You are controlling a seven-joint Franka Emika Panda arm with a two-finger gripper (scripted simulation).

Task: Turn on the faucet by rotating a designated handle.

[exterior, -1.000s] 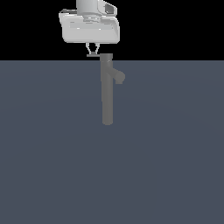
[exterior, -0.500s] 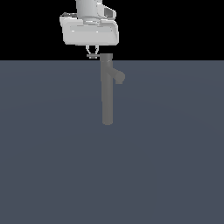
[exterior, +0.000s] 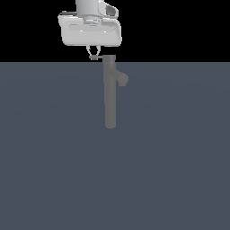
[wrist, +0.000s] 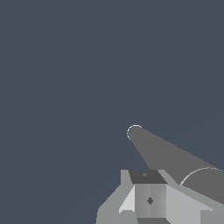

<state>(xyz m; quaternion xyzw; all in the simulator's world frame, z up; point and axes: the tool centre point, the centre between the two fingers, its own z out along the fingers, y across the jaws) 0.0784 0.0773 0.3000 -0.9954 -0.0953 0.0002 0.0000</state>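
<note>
Faucet upright mid-floor, spout toward ext. view's right. Gripper just beside column top (ext. view's left), nearly closed, grasp unclear. Floor flat slate-blue; backdrop black.

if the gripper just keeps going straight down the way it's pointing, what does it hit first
Probably nothing on the faucet. In the exterior view the gripper points down just to the exterior view's left of the column's top, so its line seems to run alongside the column to the floor. Depth is unclear, so it might graze the cap.
</note>
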